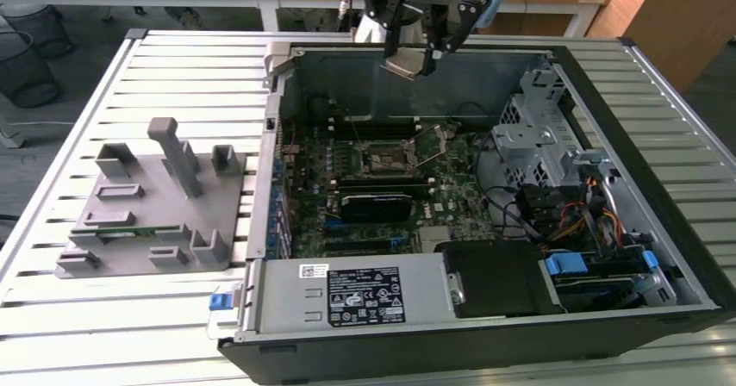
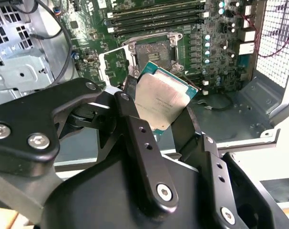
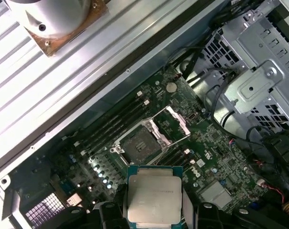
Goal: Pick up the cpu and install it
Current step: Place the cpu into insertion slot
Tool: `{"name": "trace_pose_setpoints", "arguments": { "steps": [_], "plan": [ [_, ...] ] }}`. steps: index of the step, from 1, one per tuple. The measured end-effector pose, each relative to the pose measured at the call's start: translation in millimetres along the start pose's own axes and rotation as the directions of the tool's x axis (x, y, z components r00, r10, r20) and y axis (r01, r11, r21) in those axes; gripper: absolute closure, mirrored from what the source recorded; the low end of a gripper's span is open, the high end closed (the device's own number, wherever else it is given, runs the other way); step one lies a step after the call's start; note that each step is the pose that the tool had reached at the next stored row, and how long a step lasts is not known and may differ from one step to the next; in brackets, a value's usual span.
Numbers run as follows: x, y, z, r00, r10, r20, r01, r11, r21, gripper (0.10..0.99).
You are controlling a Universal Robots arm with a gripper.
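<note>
The cpu (image 1: 405, 65) is a flat square chip with a silvery top and a thin green rim. My gripper (image 1: 415, 57) is shut on it, holding it tilted in the air over the inside of the open computer case (image 1: 644, 231). In both wrist views the black fingers (image 2: 130, 102) clamp two opposite edges of the cpu (image 2: 161, 100) (image 3: 154, 193). The motherboard socket (image 1: 385, 155) (image 2: 154, 53) (image 3: 140, 145) lies below and apart from the chip, with its metal load plate (image 3: 175, 121) swung open and the socket bare.
Inside the case are memory slots (image 3: 113, 126), a metal drive cage (image 1: 540, 127), cables (image 1: 575, 222), a black module (image 1: 374, 203) and the power supply (image 1: 357, 291). A grey fixture (image 1: 155, 205) holding a green memory stick (image 1: 115, 222) sits on the slatted table at the exterior view's left.
</note>
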State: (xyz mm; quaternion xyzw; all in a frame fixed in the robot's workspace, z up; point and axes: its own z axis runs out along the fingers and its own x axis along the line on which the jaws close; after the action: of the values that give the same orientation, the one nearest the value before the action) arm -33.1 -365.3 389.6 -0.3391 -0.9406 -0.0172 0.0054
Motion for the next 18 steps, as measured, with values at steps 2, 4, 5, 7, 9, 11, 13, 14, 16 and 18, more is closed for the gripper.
{"name": "trace_pose_setpoints", "arguments": {
  "steps": [2,4,5,7,9,11,13,14,16,18],
  "plan": [
    [0.0,0.0,0.2,0.9998,0.02,0.0008,-0.02,0.9998,0.0,0.545],
    [0.0,0.0,0.3,0.9992,0.04,0.0016,-0.04,0.9992,0.0,0.545],
    [0.0,0.0,0.3,0.9988,0.05,0.002,-0.05,0.9988,-0.001,0.545],
    [0.0,0.0,0.4,0.9977,0.067,0.0027,-0.067,0.9977,-0.001,0.545],
    [0.0,0.0,0.5,0.9964,0.085,0.0036,-0.085,0.9964,-0.001,0.545],
    [0.0,0.0,0.6,0.9948,0.101,0.0043,-0.101,0.9948,-0.001,0.545],
    [0.0,0.0,0.7,0.9932,0.117,0.005,-0.117,0.9932,-0.001,0.545],
    [0.0,0.0,0.7,0.9922,0.124,0.0053,-0.124,0.9922,-0.001,0.545],
    [0.0,0.0,0.8,0.9901,0.14,0.0058,-0.14,0.9901,-0.001,0.545],
    [0.0,0.0,0.9,0.988,0.154,0.0062,-0.154,0.988,-0.002,0.545]
  ]
}}
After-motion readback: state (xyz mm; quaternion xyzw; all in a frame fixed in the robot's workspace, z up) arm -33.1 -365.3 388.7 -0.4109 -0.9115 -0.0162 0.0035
